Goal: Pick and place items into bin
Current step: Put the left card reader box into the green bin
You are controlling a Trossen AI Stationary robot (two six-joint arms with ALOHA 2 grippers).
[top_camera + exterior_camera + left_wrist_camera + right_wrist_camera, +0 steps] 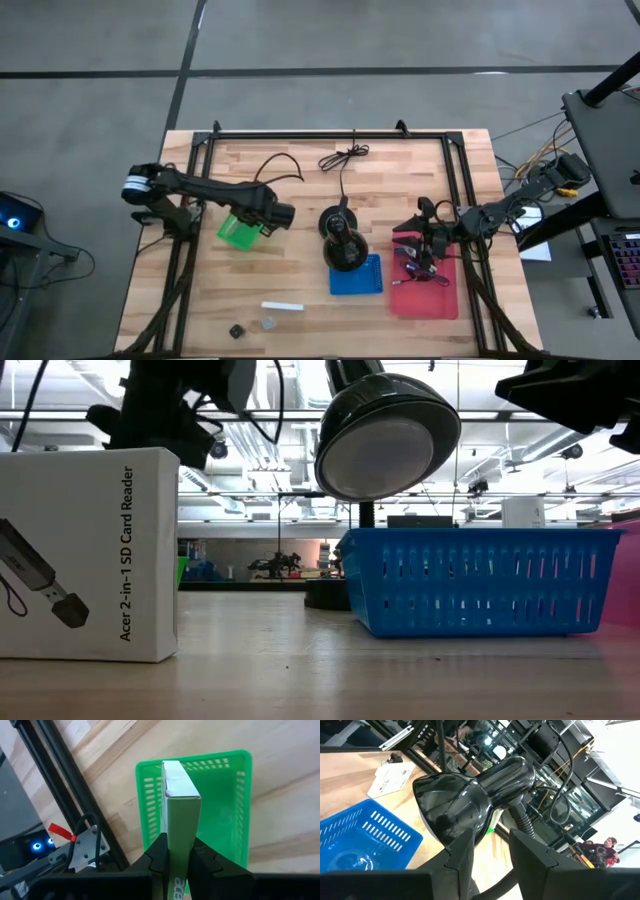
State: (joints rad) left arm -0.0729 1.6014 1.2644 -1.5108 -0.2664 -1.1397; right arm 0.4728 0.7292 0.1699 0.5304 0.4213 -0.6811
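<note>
Light wooden slatted table [300, 190] is carrying everything. Both my arms are reaching in over it, left from the left edge, right from the right edge.

Flat red plastic bin [430, 298] is sitting at the right side of the table; my right pincer [418, 243] is hanging over its far end. Its fingers [465, 851] are standing apart, and nothing is showing between them in the right wrist view. Small purple bits are lying in the bin under it, too small to tell.

Blue slotted plastic basket [480, 582] is sitting just left of the red bin, partly under the head of the glossy black round-headed stand [343, 245].

Green slotted plastic basket [225, 795] is sitting left of centre. My left pincer [180, 856] is hovering above it, clamping a slim pale cardboard box [181, 815] on edge, over the basket's interior.

White card-reader carton [90, 555] is standing upright near the front edge, well apart from both pincers.

Tiny black cube [237, 331] and tiny grey cube [268, 323] are lying near each other, front-left of the carton.
</note>
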